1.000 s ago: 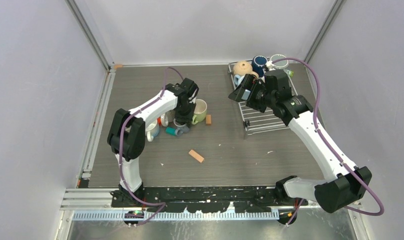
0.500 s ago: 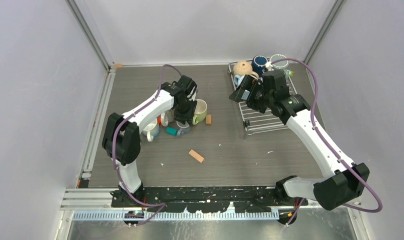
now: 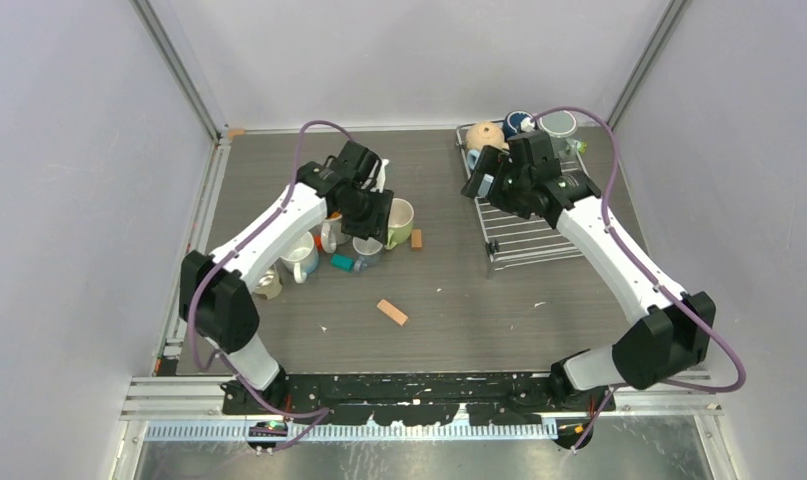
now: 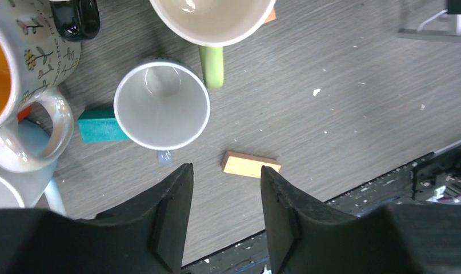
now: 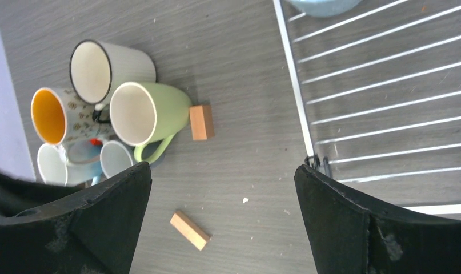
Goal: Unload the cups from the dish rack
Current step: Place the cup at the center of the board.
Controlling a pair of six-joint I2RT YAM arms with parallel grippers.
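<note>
The dish rack (image 3: 527,238) stands at the back right. A tan mug (image 3: 484,133), a navy mug (image 3: 519,122) and a grey-green mug (image 3: 557,122) sit at its far end. My right gripper (image 3: 482,178) hovers over the rack's left edge (image 5: 291,85), open and empty (image 5: 222,177); a light blue mug (image 5: 322,4) lies just ahead. My left gripper (image 3: 367,222) is open and empty (image 4: 225,171) above mugs standing on the table: a small grey cup (image 4: 161,104), a lime green mug (image 4: 213,20) and an orange-lined white mug (image 4: 16,74).
A teal block (image 4: 99,124) touches the small cup. A tan block (image 3: 391,312) lies mid-table, another (image 3: 416,239) beside the lime mug. A black-rimmed white mug (image 5: 105,68), a pale mug (image 3: 301,255) and a small metallic mug (image 3: 268,285) stand at left.
My left gripper has risen and drawn back from the small grey cup, which stays on the table. My right gripper has lowered slightly.
</note>
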